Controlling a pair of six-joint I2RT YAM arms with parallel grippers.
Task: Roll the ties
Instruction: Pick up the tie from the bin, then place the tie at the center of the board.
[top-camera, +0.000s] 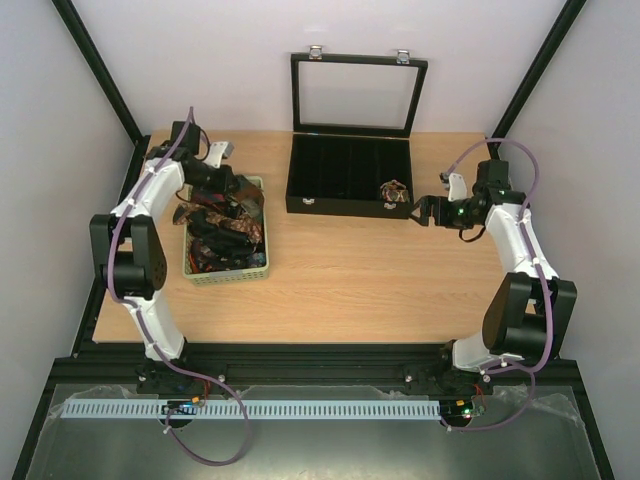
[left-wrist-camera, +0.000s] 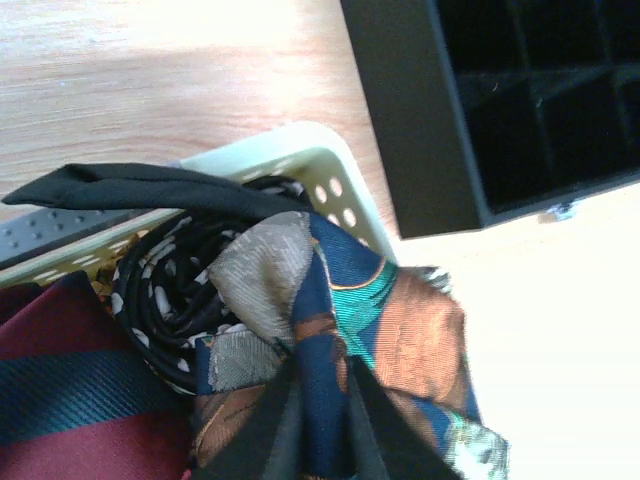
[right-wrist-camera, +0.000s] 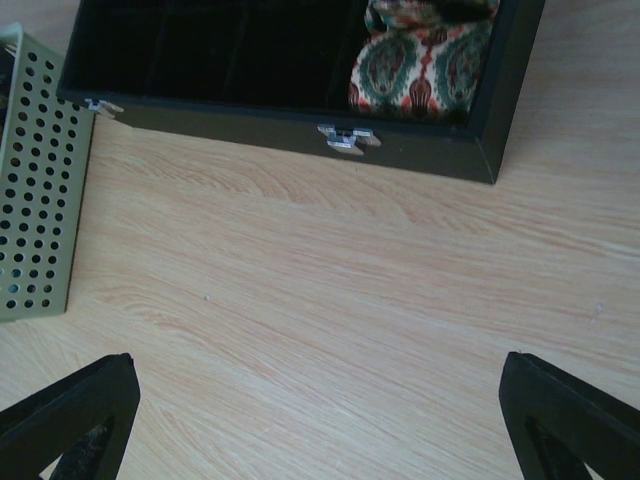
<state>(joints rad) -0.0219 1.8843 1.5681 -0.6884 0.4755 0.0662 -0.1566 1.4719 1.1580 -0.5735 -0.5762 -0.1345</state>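
Left end effector (left-wrist-camera: 322, 420) clamps a blue-brown tie (left-wrist-camera: 400, 330) over the basket (left-wrist-camera: 300, 165), left. Right end effector (right-wrist-camera: 315, 375) hangs apart above the tabletop (right-wrist-camera: 330, 260), near the box (right-wrist-camera: 250, 125), whose near-right compartment holds a rolled tie (right-wrist-camera: 420, 60).

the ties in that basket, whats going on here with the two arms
The left gripper is down in the pale green basket, which holds a heap of loose ties. It is pinched shut on a blue, green and brown patterned tie. The right gripper hangs open over the table in front of the black box. One rolled tie sits in the box's near right corner compartment; the other compartments in view look empty.
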